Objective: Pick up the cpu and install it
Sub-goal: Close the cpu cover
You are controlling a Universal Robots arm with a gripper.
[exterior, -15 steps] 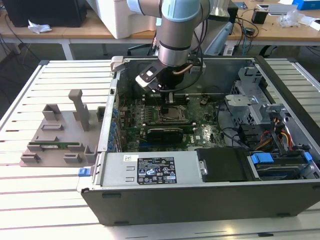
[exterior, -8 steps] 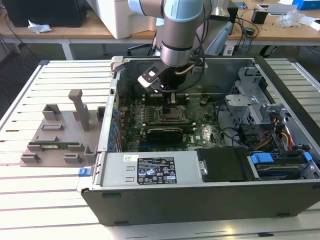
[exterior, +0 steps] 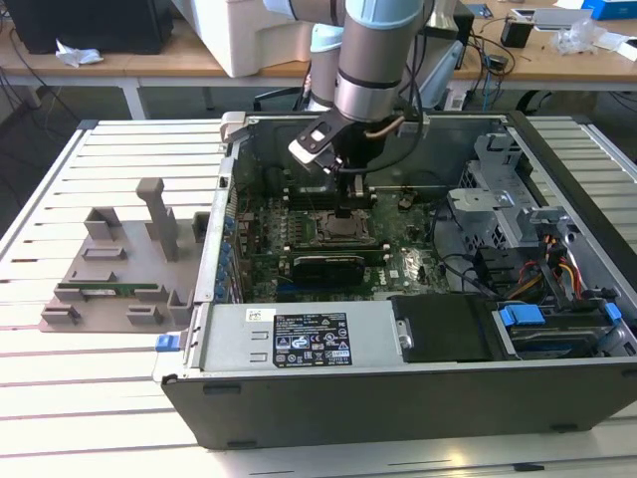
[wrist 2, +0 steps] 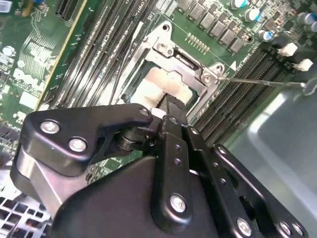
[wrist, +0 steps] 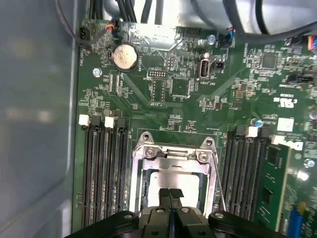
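Observation:
The cpu (wrist: 168,177) is a pale silvery square lying flat inside the metal socket frame (wrist: 173,153) on the green motherboard (wrist: 188,89). It also shows as a pale patch, the cpu (wrist 2: 156,84), just past the black fingers. My gripper (wrist: 170,192) points straight down at it, fingertips pressed together with no gap, right over the chip's near half. Whether the tips touch the chip I cannot tell. In the exterior view my gripper (exterior: 348,204) hangs inside the open computer case (exterior: 398,398), directly above the socket (exterior: 343,227).
Black memory slots (wrist: 104,168) flank the socket on both sides. A thin metal lever (wrist 2: 257,81) sticks out beside it. Drive cage and cables (exterior: 537,249) crowd the case on the exterior view's right. A grey fixture (exterior: 119,269) stands outside the case on the left.

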